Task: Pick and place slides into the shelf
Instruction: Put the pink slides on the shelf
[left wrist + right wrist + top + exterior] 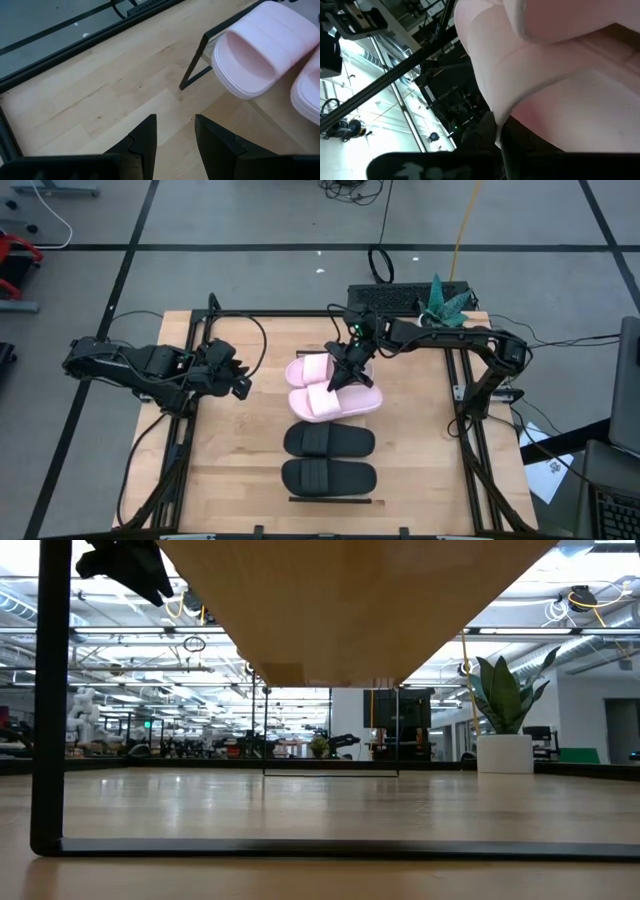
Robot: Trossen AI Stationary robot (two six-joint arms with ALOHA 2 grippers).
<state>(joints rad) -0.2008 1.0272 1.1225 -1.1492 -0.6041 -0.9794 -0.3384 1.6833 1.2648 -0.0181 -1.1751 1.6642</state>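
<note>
Right claw (343, 376) seemingly on pink slide (335, 402)

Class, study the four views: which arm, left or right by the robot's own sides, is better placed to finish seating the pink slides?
Right. The right claw sits down on the pink slides, while the left claw waits open, off to their side.
</note>
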